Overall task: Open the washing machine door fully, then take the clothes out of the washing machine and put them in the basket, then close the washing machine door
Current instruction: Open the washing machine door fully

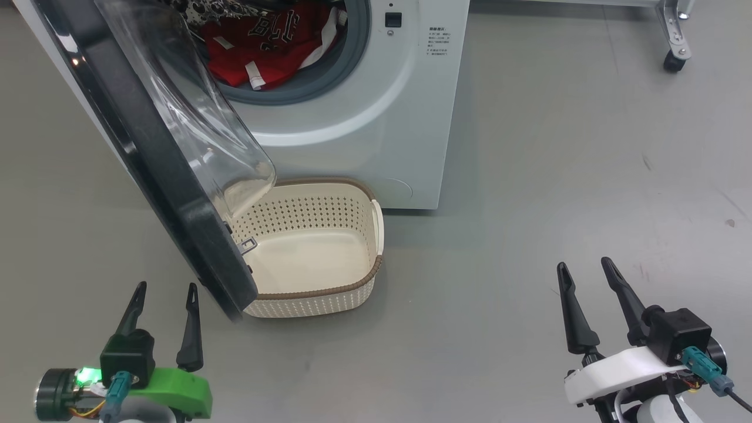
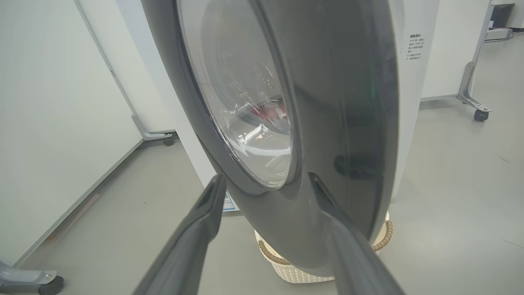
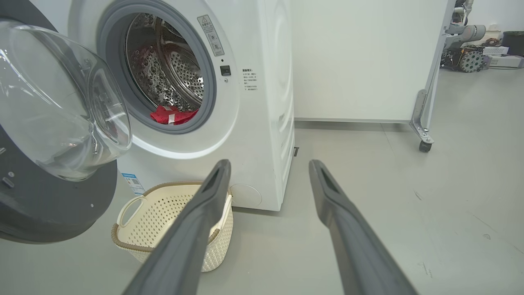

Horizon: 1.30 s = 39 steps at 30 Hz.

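Your left hand [image 1: 166, 286]: fingers wide, empty, just beside the lower edge of the round black-ringed door with clear bulging window [image 1: 164, 176], which stands swung out. Your right hand [image 1: 583, 263]: wide, empty, well apart over the grey floor [image 1: 529, 205]. The cream perforated plastic basket [image 1: 329, 291] sits below the door, near the white front-loading washing machine [image 1: 364, 129]. Bright red jerseys [image 1: 270, 47] lie in the steel drum [image 3: 180, 69].

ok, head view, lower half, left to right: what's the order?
left gripper → washing machine door → basket → right gripper
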Motion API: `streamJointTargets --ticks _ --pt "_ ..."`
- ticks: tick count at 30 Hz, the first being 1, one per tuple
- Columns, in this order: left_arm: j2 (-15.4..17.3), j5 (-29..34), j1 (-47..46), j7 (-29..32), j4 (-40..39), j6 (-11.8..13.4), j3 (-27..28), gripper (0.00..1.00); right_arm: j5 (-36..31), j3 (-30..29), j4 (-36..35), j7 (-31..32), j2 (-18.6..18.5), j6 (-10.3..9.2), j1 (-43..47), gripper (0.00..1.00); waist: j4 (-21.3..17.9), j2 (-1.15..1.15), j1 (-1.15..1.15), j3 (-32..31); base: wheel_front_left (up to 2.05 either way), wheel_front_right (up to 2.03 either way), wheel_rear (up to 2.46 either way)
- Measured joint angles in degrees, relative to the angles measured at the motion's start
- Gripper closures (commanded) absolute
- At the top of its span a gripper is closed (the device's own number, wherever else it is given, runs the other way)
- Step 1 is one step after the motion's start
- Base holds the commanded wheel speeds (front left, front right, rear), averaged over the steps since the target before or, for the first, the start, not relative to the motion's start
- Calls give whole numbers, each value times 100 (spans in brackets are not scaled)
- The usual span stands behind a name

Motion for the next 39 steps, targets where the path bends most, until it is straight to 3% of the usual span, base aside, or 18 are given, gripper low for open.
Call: streamJointTargets --ticks 8,9,11,26,39 --pt "-8 2 0 0 -1 -7 16 0 -67 -62 4 0 58 33 25 0 1 0 0 23 0 0 0" --pt "-9 2 0 0 0 -7 16 23 -93 -69 5 0 68 34 29 0 1 0 0 25 0 0 0" --pt "-23 -13 0 0 29 -56 36 100 -99 -86 5 0 85 78 44 0 1 0 0 28 0 0 0" --pt "-81 -140 -3 0 -62 -151 188 100 -177 -185 43 0 171 156 75 0 18 0 0 31 0 0 0" --pt "-109 -254 -508 -1 -1049 -148 676 100 -257 -258 132 0 247 236 83 0 65 0 0 -4 0 0 0"
